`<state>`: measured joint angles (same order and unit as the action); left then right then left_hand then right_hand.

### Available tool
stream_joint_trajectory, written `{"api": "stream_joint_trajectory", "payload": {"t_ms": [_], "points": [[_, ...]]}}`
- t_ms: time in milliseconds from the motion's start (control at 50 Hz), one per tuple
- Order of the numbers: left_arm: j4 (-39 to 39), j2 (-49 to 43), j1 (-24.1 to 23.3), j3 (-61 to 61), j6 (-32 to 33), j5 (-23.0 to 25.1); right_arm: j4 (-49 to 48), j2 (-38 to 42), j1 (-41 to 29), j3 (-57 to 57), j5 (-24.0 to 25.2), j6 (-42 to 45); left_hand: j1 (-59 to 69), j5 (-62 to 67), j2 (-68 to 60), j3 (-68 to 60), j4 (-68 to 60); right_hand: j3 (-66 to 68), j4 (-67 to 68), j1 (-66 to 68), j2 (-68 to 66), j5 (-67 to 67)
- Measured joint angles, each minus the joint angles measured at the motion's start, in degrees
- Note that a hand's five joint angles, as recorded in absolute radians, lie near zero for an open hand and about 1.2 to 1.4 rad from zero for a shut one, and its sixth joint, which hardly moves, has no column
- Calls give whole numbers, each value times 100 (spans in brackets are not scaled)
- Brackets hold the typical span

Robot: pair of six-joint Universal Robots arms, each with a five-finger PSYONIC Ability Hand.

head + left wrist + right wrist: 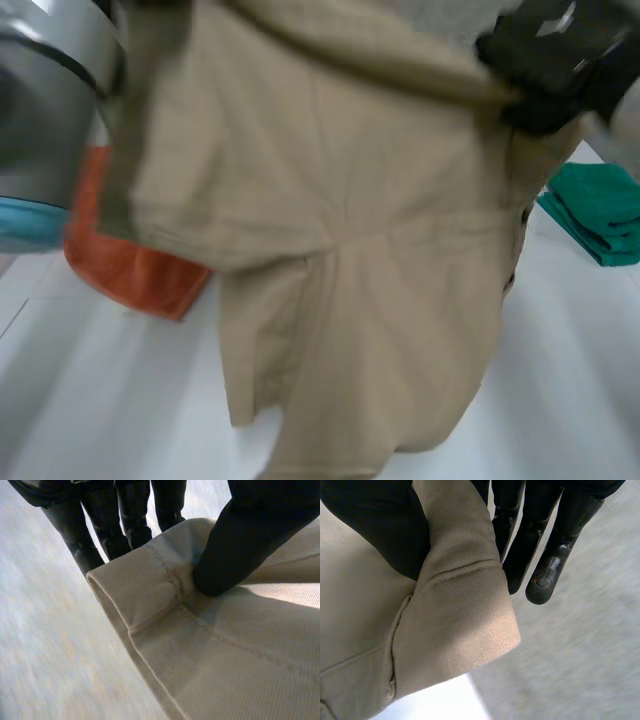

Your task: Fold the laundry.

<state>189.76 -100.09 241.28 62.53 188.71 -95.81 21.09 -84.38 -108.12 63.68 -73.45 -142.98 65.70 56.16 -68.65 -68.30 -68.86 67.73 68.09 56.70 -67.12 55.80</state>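
The beige garment [350, 230] takes up most of the middle of the head view, hanging from the top of the frame down to its lower edge, in front of the white table [100, 400]. My left arm [50, 110] stands large and grey at the upper left of the frame, its light-blue cap just below. An orange cloth [125, 260] lies on the table at the left, partly behind the garment, and a folded green cloth [600, 210] lies at the right edge. My right hand [545, 75] is at the upper right, clamped on the garment's top edge. In its wrist view my thumb [380, 525] presses a rolled hem corner against my nearly straight fingers [540, 555], so the cloth is pinched between them. My left hand [235, 550] grips the same way: its thumb bears down on a stitched hem, the fingers straight behind the cloth, pinching it
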Motion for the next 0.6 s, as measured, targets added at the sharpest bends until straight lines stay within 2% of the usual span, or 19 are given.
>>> {"api": "stream_joint_trajectory", "payload": {"t_ms": [40, 160, 200, 260, 280, 300, 320, 340, 360, 380, 400, 440, 460, 600], "points": [[38, -827, 5, -100, 61, -2, -64, 661, -17, -8, -20, 8, 0, -2, -1, 0, 0, 0, 0, 0, 0, 0], [289, -2394, 39, -717, 570, -34, -588, 1794, -64, -283, -128, -31, 0, -1, -7, -1, -1, 0, 0, 0, 0, 1], [304, -2460, 41, -757, 605, -36, -626, 1838, -66, -298, -136, -34, 0, -1, -7, -1, -1, 0, 0, 0, 0, 1], [603, -3299, 74, -1421, 1114, -38, -1725, 2453, -127, -417, -313, -89, 0, -2, -8, -2, -2, -108, -108, -114, 146, -82], [676, -3430, 82, -1553, 1191, -38, -2026, 2580, -155, -419, -357, -106, -237, -210, 444, 394, 426, -820, -833, -665, 796, -690], [704, -3477, 86, -1602, 1217, -38, -2145, 2628, -167, -419, -372, -113, -320, -281, 532, 510, 551, -1030, -1048, -824, 1053, -862], [812, -3617, 98, -1758, 1290, -39, -2530, 2799, -209, -422, -426, -136, -1324, -1141, 1553, 1513, 1450, -1489, -1506, -1252, 1443, -1272], [911, -3715, 107, -1876, 1334, -41, -2800, 2938, -243, -425, -473, -156, -1876, -1624, 1907, 1866, 1934, -3061, -3082, -2796, 3045, -2802], [974, -3763, 111, -1940, 1354, -44, -2983, 3038, -269, -429, -512, -172, -3549, -3071, 3482, 3292, 3398, -3758, -3770, -3442, 3871, -3498], [1043, -3803, 113, -1996, 1369, -50, -3115, 3116, -290, -435, -544, -184, -4099, -3551, 3955, 3756, 3871, -3758, -3770, -3442, 3871, -3498], [1096, -3825, 111, -2026, 1375, -58, -3242, 3193, -316, -437, -586, -200, -4099, -3551, 3955, 3756, 3871, -5255, -5237, -4402, 5214, -4932], [1173, -3823, 97, -2019, 1373, -74, -3363, 3257, -355, -430, -659, -223, -4099, -3551, 3955, 3756, 3871, -5497, -5436, -4493, 5420, -5163], [1188, -3810, 91, -2000, 1370, -80, -3379, 3258, -364, -423, -682, -228, -5471, -5350, 5668, 5608, 5706, -5497, -5436, -4493, 5420, -5163], [1212, -3297, 1, -1233, 1329, -116, -3301, 2800, -375, -92, -947, -249, -5471, -5350, 5691, 5615, 5716, -5528, -5438, -4493, 5432, -5188]]}}
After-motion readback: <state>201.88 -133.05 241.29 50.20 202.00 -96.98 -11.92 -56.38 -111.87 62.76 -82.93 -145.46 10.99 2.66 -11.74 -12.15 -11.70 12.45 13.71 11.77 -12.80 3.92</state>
